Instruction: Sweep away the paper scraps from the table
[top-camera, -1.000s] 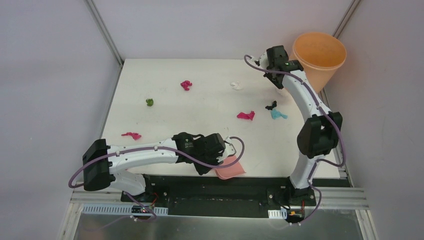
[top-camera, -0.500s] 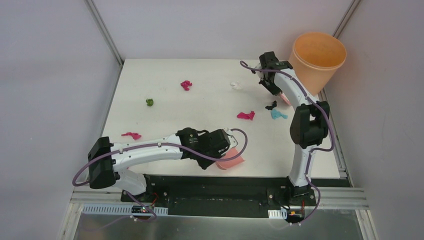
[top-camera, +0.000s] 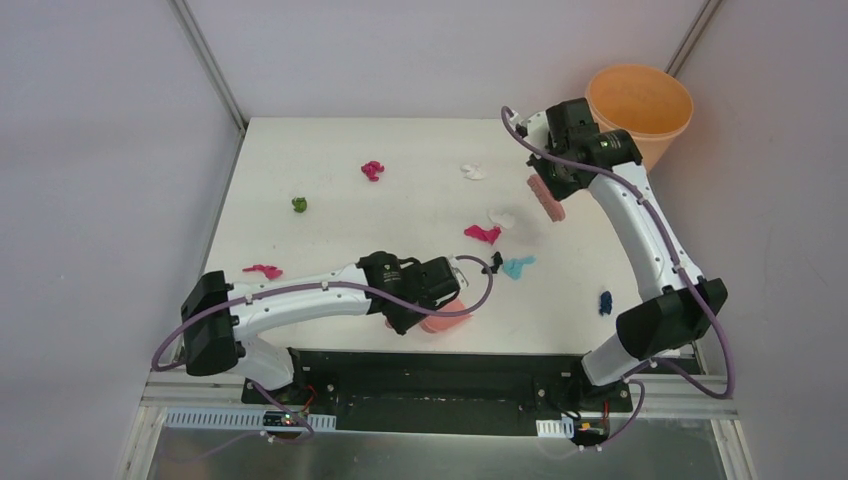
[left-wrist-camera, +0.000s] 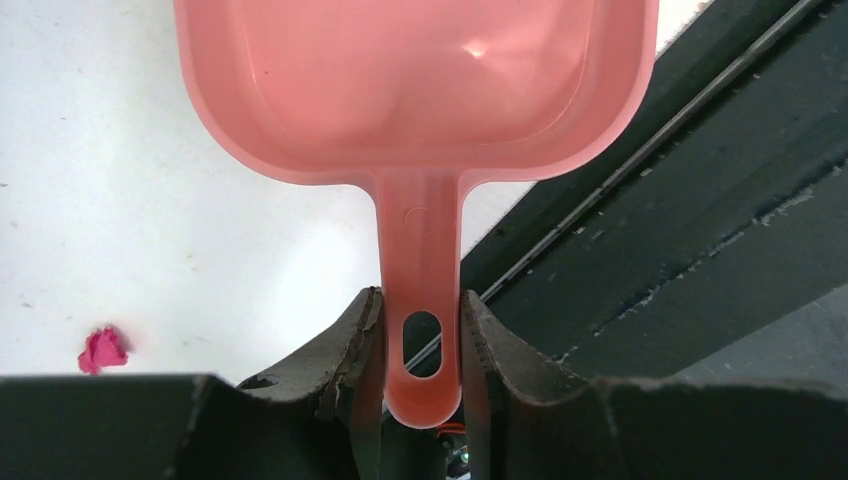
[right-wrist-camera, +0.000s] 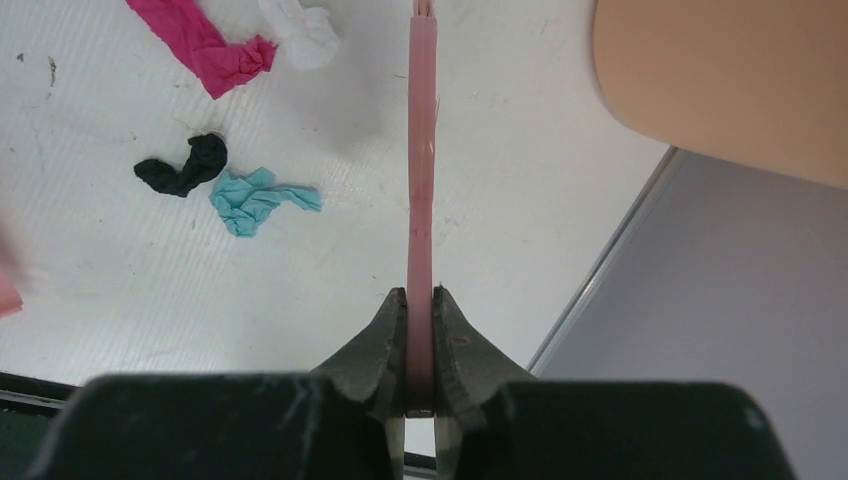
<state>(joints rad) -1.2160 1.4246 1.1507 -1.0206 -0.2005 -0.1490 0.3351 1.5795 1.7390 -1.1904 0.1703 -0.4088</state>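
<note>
Paper scraps lie scattered on the white table (top-camera: 330, 230): magenta (top-camera: 372, 170), green (top-camera: 299, 204), magenta (top-camera: 262, 270), white (top-camera: 473, 171) and dark blue (top-camera: 605, 302). A cluster of magenta (top-camera: 482, 234), white (top-camera: 501, 216), black (top-camera: 494, 262) and teal (top-camera: 517, 266) bits sits mid-table. My left gripper (left-wrist-camera: 421, 300) is shut on the handle of a pink dustpan (left-wrist-camera: 420, 80) at the table's front edge, just short of the cluster. My right gripper (right-wrist-camera: 420, 295) is shut on a pink brush (right-wrist-camera: 421, 180), held above the table to the right of the teal scrap (right-wrist-camera: 258, 198) and black scrap (right-wrist-camera: 185, 168).
An orange bucket (top-camera: 640, 110) stands at the back right corner, just beyond the right gripper (top-camera: 560, 180). A black strip (top-camera: 450, 365) runs along the table's front edge beside the dustpan (top-camera: 437, 322). Grey walls close in on both sides.
The right arm swung the brush forward and up. The black, teal and magenta scraps now lie nearer the dustpan, and a dark blue scrap shows at the right front. The left gripper shifted the dustpan slightly left.
</note>
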